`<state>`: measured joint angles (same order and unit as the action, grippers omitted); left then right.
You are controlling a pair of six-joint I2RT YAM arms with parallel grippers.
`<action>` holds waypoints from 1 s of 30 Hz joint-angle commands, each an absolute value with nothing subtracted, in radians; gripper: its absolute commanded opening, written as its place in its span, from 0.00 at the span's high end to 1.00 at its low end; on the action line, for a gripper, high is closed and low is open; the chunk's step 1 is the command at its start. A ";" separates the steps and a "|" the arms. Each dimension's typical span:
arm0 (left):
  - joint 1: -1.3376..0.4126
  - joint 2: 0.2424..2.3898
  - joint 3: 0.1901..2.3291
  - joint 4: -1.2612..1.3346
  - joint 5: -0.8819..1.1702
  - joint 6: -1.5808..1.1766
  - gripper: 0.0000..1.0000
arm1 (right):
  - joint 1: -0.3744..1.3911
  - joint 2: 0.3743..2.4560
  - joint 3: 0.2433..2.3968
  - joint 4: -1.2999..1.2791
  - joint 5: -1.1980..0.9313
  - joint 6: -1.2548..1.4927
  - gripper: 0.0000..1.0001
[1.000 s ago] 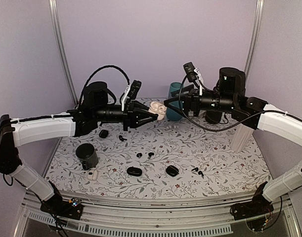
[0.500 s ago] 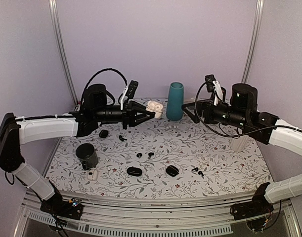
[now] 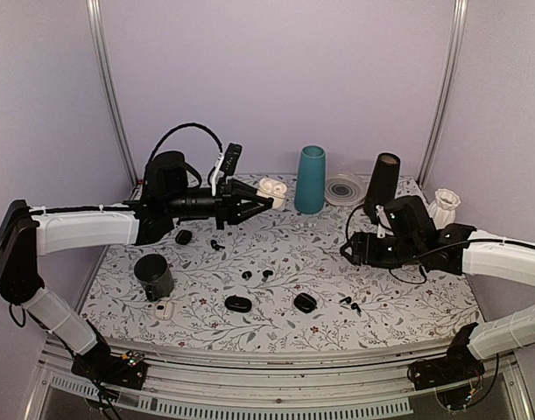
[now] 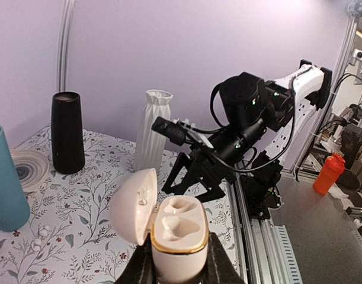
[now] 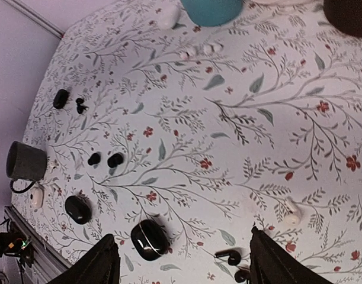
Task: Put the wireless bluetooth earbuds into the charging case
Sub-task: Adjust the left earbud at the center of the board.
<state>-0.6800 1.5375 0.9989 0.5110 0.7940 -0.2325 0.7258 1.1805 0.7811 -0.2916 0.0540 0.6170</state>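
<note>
- Clamping a cream charging case (image 4: 176, 234) by its lower body, the left gripper (image 3: 267, 199) hangs raised over the far middle of the table (image 3: 407, 297), with fingers (image 4: 219, 266) pressed on both sides of the case.
- Case lid is flipped open to one side; both wells are bare and a gold rim runs round the mouth.
- Right gripper (image 5: 182, 236) is released, its fingers (image 5: 102, 266) wide apart with nothing between them, low over the right part of the table.
- Black earbuds (image 5: 231, 257), a pair, lie loose on the table near the front edge on the right, just beside one right-gripper finger in the wrist view and touched by nothing.
- Second earbud pair (image 3: 256, 275) sits mid-table, the two side by side and apart.
- Third earbud pair (image 3: 216, 245) lies further left, near a small black case (image 3: 184, 236), below the left arm.
- Left black case (image 3: 237, 304) and right black case (image 3: 305, 303) sit shut near the front edge, well apart.
- Black cup (image 3: 153, 276) stands near left, with a small white case (image 3: 165, 310) just beside it on the near side.
- Along the far edge stand a teal vase (image 3: 310, 179), a plate (image 3: 344, 188), a black vase (image 3: 383, 184) and a white vase (image 3: 443, 206).
- Small white bit (image 5: 291, 213) lies on the table; cannot tell what it is.
</note>
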 commanded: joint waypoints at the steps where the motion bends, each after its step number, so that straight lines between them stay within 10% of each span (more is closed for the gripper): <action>1: -0.672 1.512 1.010 0.523 0.786 -0.222 1.00 | 0.721 1.187 0.693 -0.382 0.088 0.832 0.28; 19: -0.672 1.473 1.003 0.468 0.772 -0.192 1.00 | 0.641 1.322 0.629 -0.342 0.091 0.940 0.65; 30: -0.672 1.463 1.004 0.450 0.783 -0.189 1.00 | 0.632 1.429 0.660 -0.308 0.148 0.975 0.71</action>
<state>-0.6800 1.4960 0.9989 0.4622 0.7750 -0.2085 0.6399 1.3968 0.6411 -0.3336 0.1036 0.9482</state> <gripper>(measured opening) 0.200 0.299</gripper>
